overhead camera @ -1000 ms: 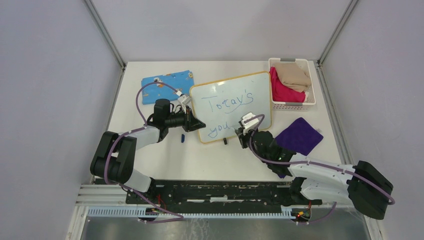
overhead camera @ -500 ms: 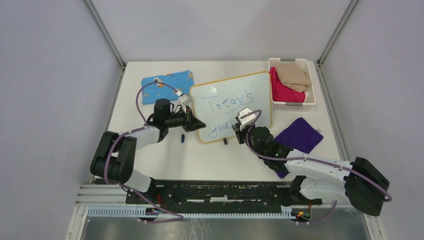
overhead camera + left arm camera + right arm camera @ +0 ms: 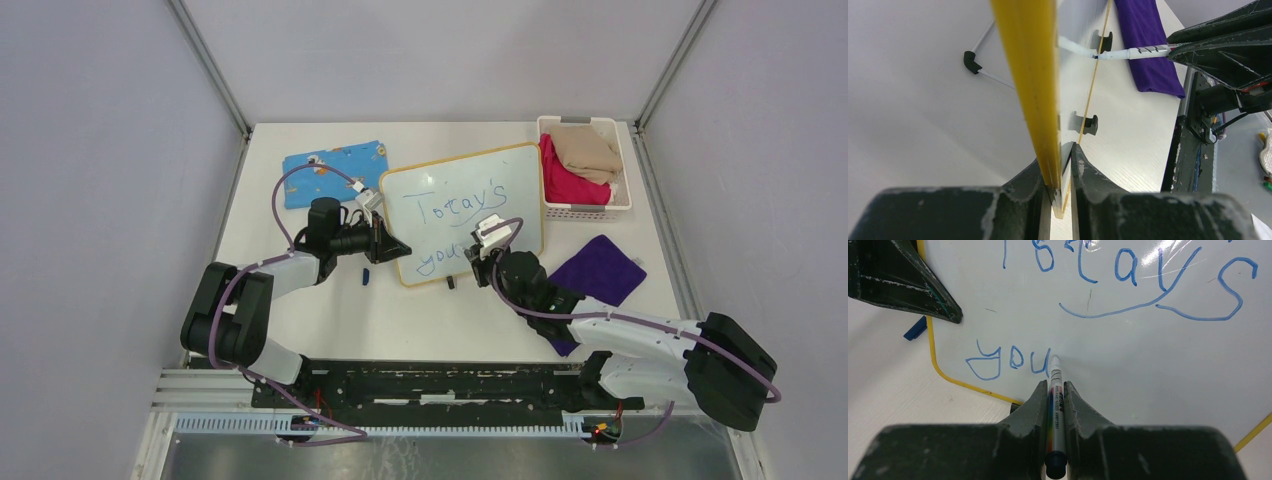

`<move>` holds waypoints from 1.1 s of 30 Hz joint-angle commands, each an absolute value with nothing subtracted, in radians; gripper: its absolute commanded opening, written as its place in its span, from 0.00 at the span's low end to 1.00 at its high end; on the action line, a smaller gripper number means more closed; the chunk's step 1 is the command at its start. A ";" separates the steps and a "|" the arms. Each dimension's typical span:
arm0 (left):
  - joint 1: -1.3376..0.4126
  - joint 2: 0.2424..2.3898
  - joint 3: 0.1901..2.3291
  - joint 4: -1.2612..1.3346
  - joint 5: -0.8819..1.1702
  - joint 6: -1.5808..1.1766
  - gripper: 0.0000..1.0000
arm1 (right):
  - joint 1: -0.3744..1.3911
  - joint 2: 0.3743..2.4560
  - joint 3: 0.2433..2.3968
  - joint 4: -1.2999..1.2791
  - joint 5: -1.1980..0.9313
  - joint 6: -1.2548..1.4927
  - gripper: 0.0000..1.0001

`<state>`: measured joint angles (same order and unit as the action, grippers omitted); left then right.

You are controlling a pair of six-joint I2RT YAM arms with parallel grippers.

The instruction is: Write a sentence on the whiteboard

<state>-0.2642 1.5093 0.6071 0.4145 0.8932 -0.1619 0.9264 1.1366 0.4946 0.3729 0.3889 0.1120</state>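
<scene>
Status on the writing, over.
Left pincer shut on whiteboard edge. Right pincer shut on marker, tip at board just past "you". Sentence unfinished. Nothing blocking.

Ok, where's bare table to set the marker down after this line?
Widest bare patch: the table in front of the whiteboard, between the left arm and right arm. A thinner strip runs behind the whiteboard and blue cloth along the far edge. Crowded on the right: basket, purple cloth.

Top view: right gripper (image 3: 480, 258) hides the whiteboard (image 3: 525, 170) lower middle; marker (image 3: 1056, 390) indiscernible there. Right wrist view: sentence (image 3: 1128, 270) cropped toward the whiteboard's far edge.
</scene>
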 commanded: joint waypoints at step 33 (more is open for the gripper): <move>-0.291 1.539 0.608 0.296 0.811 -0.055 0.20 | 0.908 1.126 0.487 0.409 0.407 0.128 0.00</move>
